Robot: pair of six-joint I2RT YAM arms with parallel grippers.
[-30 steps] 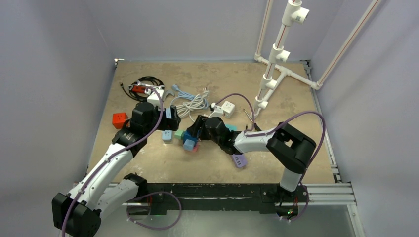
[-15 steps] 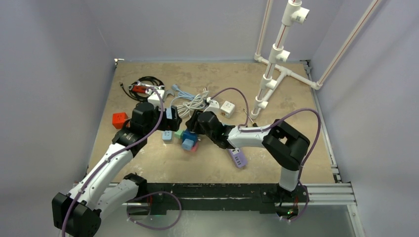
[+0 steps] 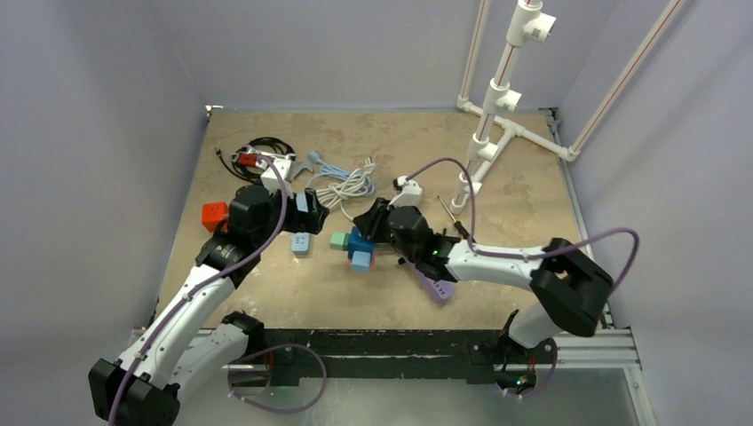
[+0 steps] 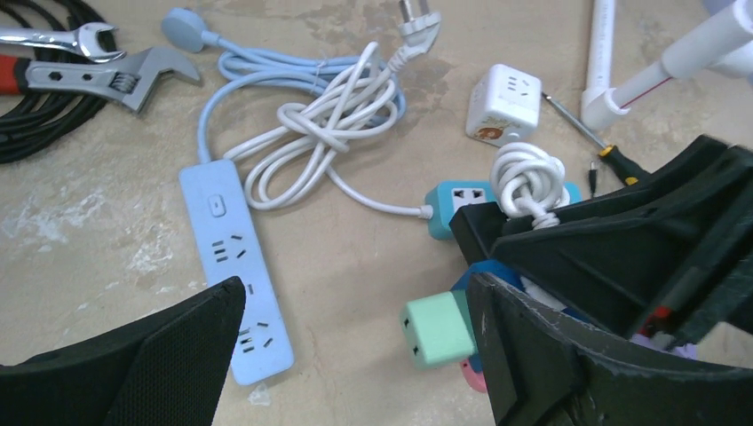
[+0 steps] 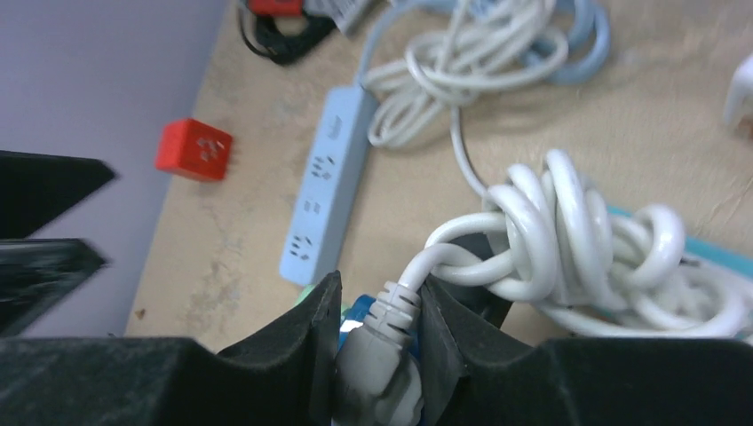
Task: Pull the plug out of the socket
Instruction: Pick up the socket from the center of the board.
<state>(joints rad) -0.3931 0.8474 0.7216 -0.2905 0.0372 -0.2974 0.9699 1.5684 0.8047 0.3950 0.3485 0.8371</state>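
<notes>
A white plug [image 5: 377, 351] with a ribbed collar sits in a blue cube socket [image 3: 360, 248], which has a green cube [image 4: 435, 330] and a pink piece joined to it. My right gripper [image 5: 380, 311] is shut on the plug, a black finger pressed on each side. The plug's white cord [image 5: 568, 248] lies bundled in a knot just beyond the fingers. My left gripper [image 4: 355, 355] hangs open above the table, just left of the green cube and holding nothing. In the top view the right gripper [image 3: 377, 226] reaches the socket from the right, and the left gripper [image 3: 306, 209] hovers behind and left of it.
A light blue power strip [image 4: 235, 266] with tangled cords lies left of the socket. A teal socket [image 4: 457, 200], white cube socket [image 4: 503, 102], screwdriver [image 4: 577, 124] and wrench [image 4: 98, 67] lie around. A red cube [image 3: 214, 215], purple strip [image 3: 435, 286] and PVC frame [image 3: 497, 98] also stand here.
My right gripper has closed on the plug. The right arm swung its elbow out to the right, and the socket cluster shifted a little right. The left arm barely moved.
</notes>
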